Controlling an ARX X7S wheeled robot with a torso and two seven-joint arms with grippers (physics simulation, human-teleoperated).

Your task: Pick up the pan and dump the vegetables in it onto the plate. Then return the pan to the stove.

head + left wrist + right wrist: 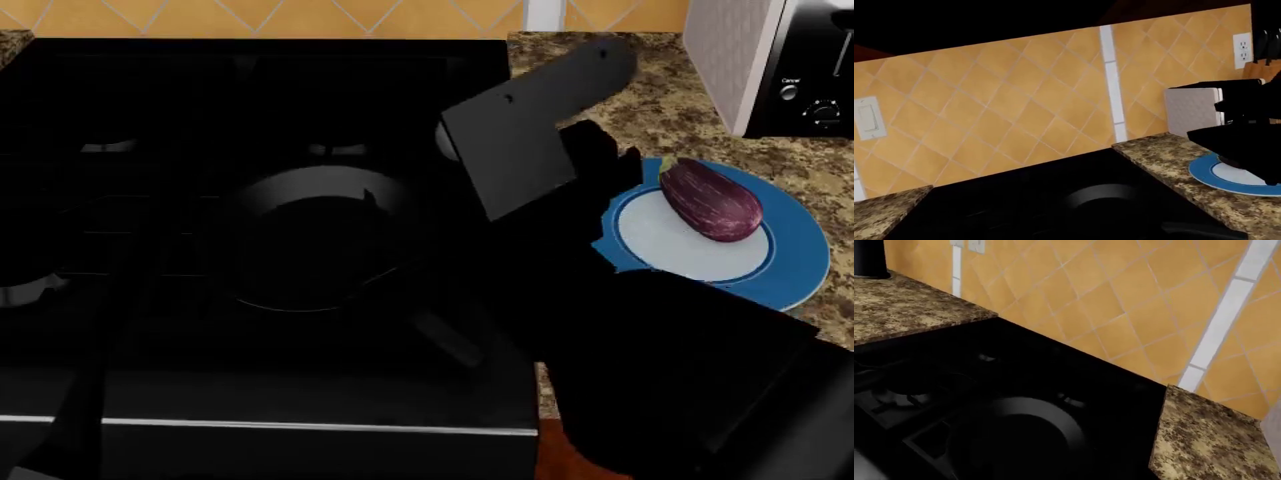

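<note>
Left wrist view: looks across the black stove (pixel 1021 200) toward an orange tiled wall (pixel 1021 100). Shows the pan (pixel 1107 200) as a dim round shape sitting on the stove. Finds the plate (pixel 1227 175) on the speckled bench (pixel 1154 160) beside the stove, its blue rim partly covered by the black right tool (pixel 1244 125) hanging over it. Has a toaster (pixel 1194 117) behind the plate against the wall, a knife block (pixel 1261 70) and a wall outlet (pixel 1242 50) farther along, and a light switch (pixel 867 117) at the other end of the wall. Shows nothing of the left tool.

Head view: places the pan (pixel 314 240) flat on a burner near the middle of the stove (pixel 160 120), empty, with its short handle (pixel 447 340) pointing toward the front right. Puts the plate (pixel 787 250) on the bench (pixel 667 100) just right of the stove, with 1 purple eggplant (pixel 710 198) lying on it. Sets the right tool (pixel 527 140) above the stove's right edge, between pan and plate, touching neither; cannot tell whether released or clenched. Keeps the toaster (pixel 761 60) at the back right.

Right wrist view: looks down at the pan (pixel 1027 435) on the stove (pixel 1054 365), with bench (pixel 1207 440) to one side and the tiled wall (pixel 1121 295) behind. Shows no fingers.
</note>
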